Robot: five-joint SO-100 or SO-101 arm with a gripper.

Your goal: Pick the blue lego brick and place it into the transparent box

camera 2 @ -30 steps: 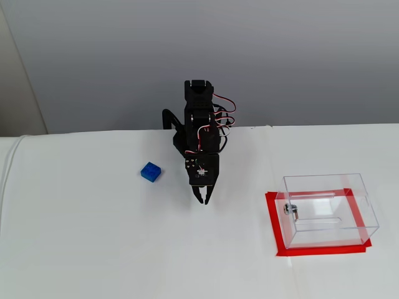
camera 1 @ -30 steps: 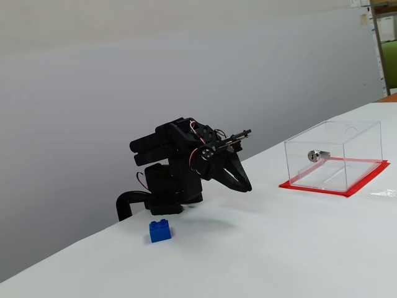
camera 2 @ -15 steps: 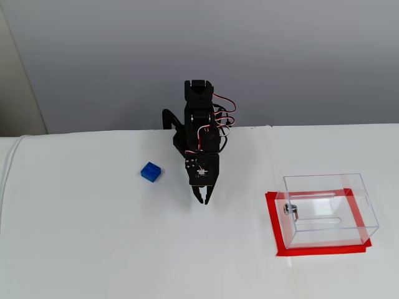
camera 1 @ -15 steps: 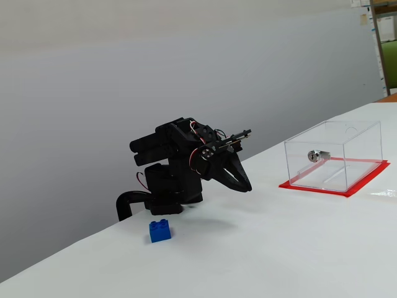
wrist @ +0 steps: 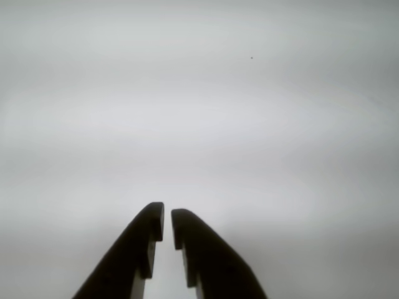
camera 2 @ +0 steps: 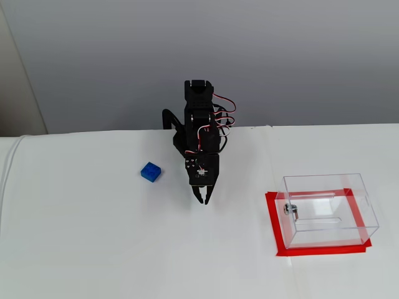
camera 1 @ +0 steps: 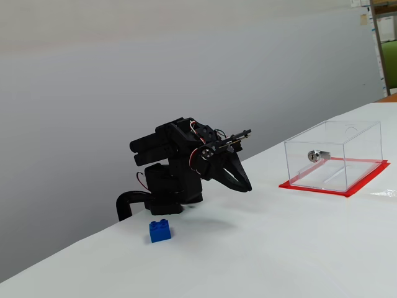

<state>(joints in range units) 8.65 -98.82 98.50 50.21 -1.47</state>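
Brick (camera 1: 160,231) lies on the table (camera 1: 279,248), left of the nearly closed, empty gripper (camera 2: 202,200) in a fixed view; box (camera 2: 329,208) well right, bare table between.

White matte table (camera 2: 93,249), its far edge against a plain grey wall (camera 2: 299,56) | small silver metal cylinder (camera 2: 289,209) near the right edge | shelving (camera 1: 386,43) beyond the far right corner
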